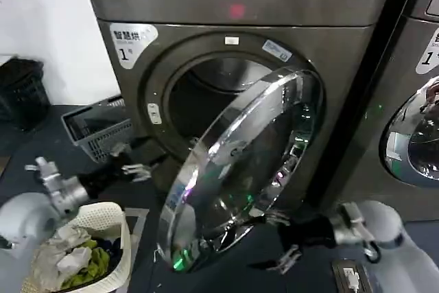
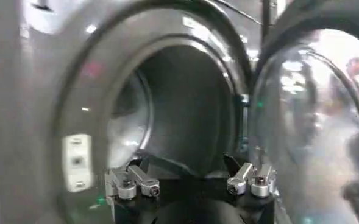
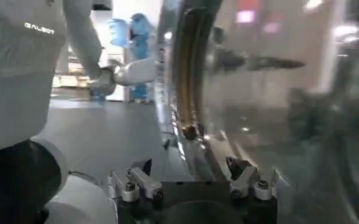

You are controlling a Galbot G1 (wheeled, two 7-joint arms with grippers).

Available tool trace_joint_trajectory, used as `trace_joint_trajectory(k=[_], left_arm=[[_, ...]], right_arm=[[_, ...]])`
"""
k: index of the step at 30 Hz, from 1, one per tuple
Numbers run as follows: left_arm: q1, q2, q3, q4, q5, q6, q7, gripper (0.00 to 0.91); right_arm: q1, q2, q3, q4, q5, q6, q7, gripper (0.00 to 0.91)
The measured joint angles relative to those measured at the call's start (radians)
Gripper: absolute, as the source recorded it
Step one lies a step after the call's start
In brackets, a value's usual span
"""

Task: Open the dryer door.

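The dryer (image 1: pixel 343 101) is a grey-bronze front loader with a white "1" sticker and a pink light above. The dryer door (image 1: pixel 240 169), with its chrome rim and dark glass, stands swung out about halfway on its right-hand hinge, leaving the drum opening (image 1: pixel 199 94) exposed. My left gripper (image 1: pixel 130 160) is open, just left of the porthole's lower edge, holding nothing. In the left wrist view it (image 2: pixel 191 176) faces the drum (image 2: pixel 179 109), with the door (image 2: pixel 313 122) beside it. My right gripper (image 1: pixel 278 240) is open below the door's lower rim. In the right wrist view it (image 3: pixel 191 176) sits close to the chrome rim (image 3: pixel 185 79).
A white basket of clothes (image 1: pixel 103 238) sits at the front left by my left arm. A grey crate (image 1: pixel 96 128) and a black bin (image 1: pixel 24 90) stand by the left wall. A neighbouring machine (image 1: pixel 418 135) with its own chrome door stands at the right.
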Motion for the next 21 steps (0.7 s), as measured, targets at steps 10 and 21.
trace_joint_trajectory(k=[10, 21], left_arm=[[-0.079, -0.028, 0.172, -0.034, 0.031, 0.016, 0.046, 0.907], [-0.202, -0.046, 0.353, -0.075, 0.028, 0.026, 0.062, 0.907]], right_arm=[[-0.128, 0.078, 0.361, -0.069, -0.009, 0.011, 0.071, 0.907], [-0.215, 0.240, 0.739, -0.010, -0.066, 0.012, 0.390, 0.907]])
